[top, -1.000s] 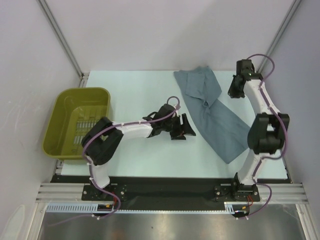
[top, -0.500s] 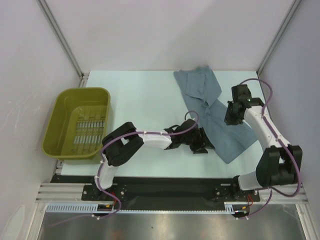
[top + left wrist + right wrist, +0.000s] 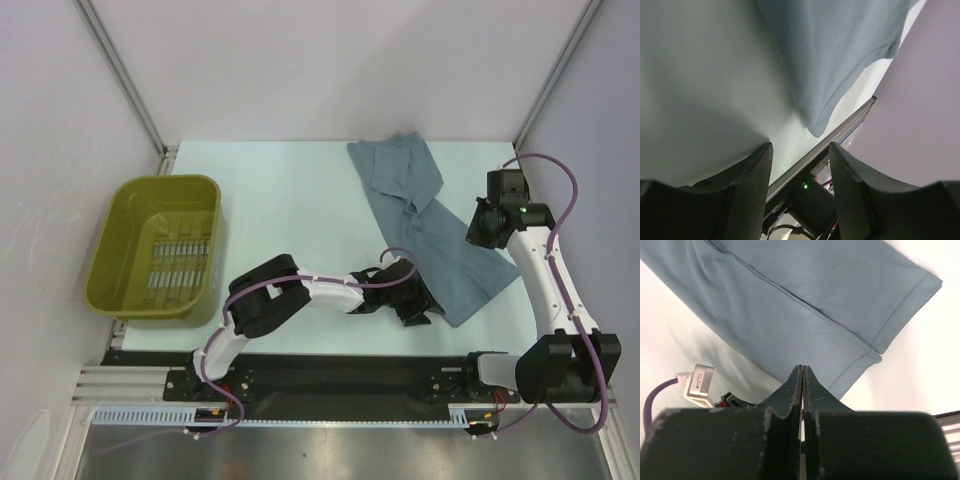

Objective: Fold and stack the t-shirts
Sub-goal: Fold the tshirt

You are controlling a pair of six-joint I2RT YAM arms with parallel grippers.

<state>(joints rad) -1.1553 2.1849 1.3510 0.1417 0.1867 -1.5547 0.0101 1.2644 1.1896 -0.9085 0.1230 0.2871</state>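
— Both arms have shifted in the last second. The left arm has stretched from mid-table towards the near right, and the right arm has drawn back from the far edge to the shirt's right side. Anything else?

— Nothing else has moved. Starting at the left, the olive basket [image 3: 165,181] sits by the table's left edge, well apart from the rest. There is no shirt in it, so folding and stacking look not yet begun.

— And the left claw?

— The left claw [image 3: 418,305] lies low over the table [image 3: 290,200], just beside the near corner of the t-shirt [image 3: 430,235]. Its wrist camera shows the two fingers apart, with nothing held between them and the hemmed corner just ahead. That placing suggests it is lining up to pinch the corner.

— Where is the shirt itself?

— It lies on the right half of the table, a long rumpled strip running from the far middle down to the near right, not spread flat.

— And the right side?

— The right claw [image 3: 487,225] hovers over the strip's right edge with its fingers pressed together. Its own camera shows no cloth caught between them. It is probably placed over the other hem corner so the two claws can lift and spread the shirt together. It would have to part its fingers first.
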